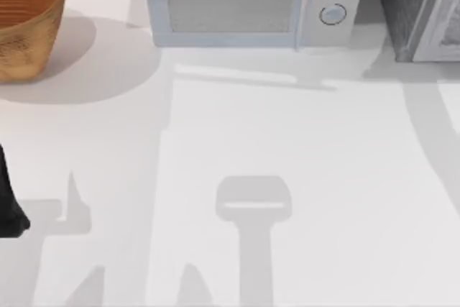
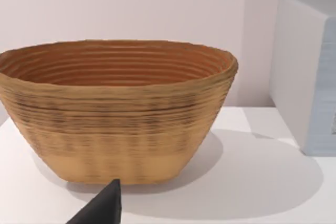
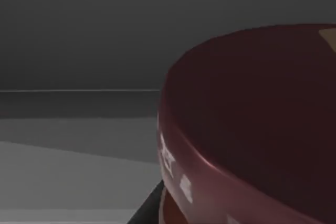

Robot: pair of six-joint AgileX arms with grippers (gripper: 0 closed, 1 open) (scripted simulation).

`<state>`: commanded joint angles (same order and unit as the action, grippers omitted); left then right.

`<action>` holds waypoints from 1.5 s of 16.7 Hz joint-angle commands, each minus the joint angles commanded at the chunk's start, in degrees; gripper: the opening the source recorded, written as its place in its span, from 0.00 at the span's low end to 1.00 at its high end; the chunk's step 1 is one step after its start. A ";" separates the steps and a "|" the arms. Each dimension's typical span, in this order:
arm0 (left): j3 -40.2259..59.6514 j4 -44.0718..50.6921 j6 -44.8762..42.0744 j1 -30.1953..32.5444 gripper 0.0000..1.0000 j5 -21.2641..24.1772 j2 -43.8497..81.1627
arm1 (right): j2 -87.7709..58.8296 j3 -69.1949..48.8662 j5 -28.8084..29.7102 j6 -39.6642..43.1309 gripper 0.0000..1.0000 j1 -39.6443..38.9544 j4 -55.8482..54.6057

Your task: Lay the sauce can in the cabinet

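The sauce can [image 3: 252, 124] looms very close in the right wrist view, its dark maroon rounded top taking up most of that picture against a dim grey interior with a flat floor and a back wall behind it. Whether the right gripper holds the can or has let go cannot be told.

In the top view the cabinet [image 1: 406, 5] stands at the far right corner of the white desk [image 1: 302, 141], just right of the pale microwave [image 1: 251, 1]. A woven basket [image 1: 25, 19] sits at the far left corner.

The left arm [image 1: 8, 203] is parked at the desk's left edge, and the state of its gripper cannot be told.
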<state>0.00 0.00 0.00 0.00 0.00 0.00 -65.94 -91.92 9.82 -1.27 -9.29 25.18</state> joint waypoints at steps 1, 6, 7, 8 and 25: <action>0.00 0.00 0.00 0.00 1.00 0.00 0.00 | -2.74 -3.72 0.38 0.02 0.00 -0.41 1.05; 0.00 0.00 0.00 0.00 1.00 0.00 0.00 | -11.13 -14.45 1.59 0.22 0.00 -1.64 4.28; 0.00 0.00 0.00 0.00 1.00 0.00 0.00 | -11.55 -14.95 1.65 0.24 0.00 -1.70 4.45; 0.00 0.00 0.00 0.00 1.00 0.00 0.00 | -11.55 -14.95 1.65 0.24 0.00 -1.70 4.45; 0.00 0.00 0.00 0.00 1.00 0.00 0.00 | -40.95 -39.74 -2.76 0.16 0.00 3.35 -0.14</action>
<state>0.00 0.00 0.00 0.00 0.00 0.00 -106.89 -131.66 7.05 -1.12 -5.94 25.04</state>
